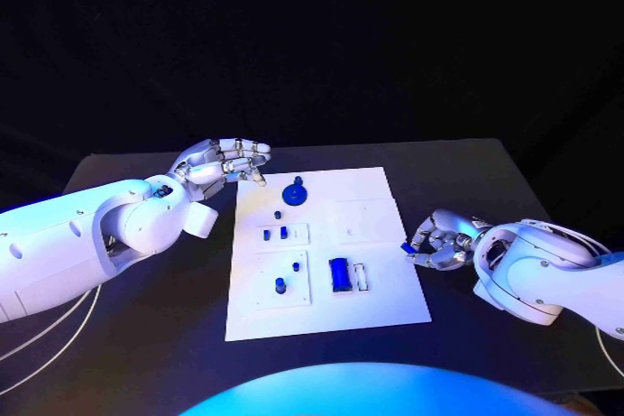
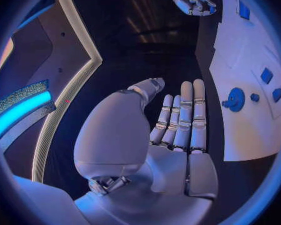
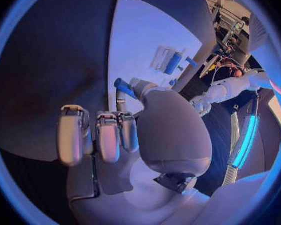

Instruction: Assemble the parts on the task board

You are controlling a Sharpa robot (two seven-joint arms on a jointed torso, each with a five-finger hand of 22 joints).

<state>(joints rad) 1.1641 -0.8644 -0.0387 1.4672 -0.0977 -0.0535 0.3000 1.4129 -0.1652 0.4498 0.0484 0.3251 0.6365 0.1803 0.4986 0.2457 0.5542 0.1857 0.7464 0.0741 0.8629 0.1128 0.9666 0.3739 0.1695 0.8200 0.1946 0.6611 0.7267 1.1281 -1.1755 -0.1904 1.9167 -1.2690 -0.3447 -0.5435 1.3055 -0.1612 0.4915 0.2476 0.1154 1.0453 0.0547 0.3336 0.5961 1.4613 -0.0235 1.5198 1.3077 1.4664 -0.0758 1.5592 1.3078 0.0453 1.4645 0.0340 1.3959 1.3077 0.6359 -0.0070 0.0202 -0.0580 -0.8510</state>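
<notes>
Right hand just off the right edge of the board, fingers curled in, a small blue peg pinched at the thumb tip. Peg seen too as a blue fleck at the fingertips in the head view, close beside the board's edge about halfway down. Long axis of the peg slanted in the right wrist view; true tilt against the board hard to tell.

Left hand at the board's far left corner, holding nothing, fingers straight and side by side in its wrist view, thumb bent across the palm. Hovering, not resting on the corner.

On the board: blue wheel near the far end, just right of the left hand; small blue pieces in a square block below it; two more in the next block toward the robot; a long blue bar beside a pale holder, lengthwise along the board, near its right-hand middle.

Likely step: carrying the peg to a seat on the board. Every seat lies leftward from the right hand, over the board's edge; the bar and holder the nearest of them, the wheel far off and nearer the left hand. Which seat is meant: not clear. Peg probably needs turning upright before going in
</notes>
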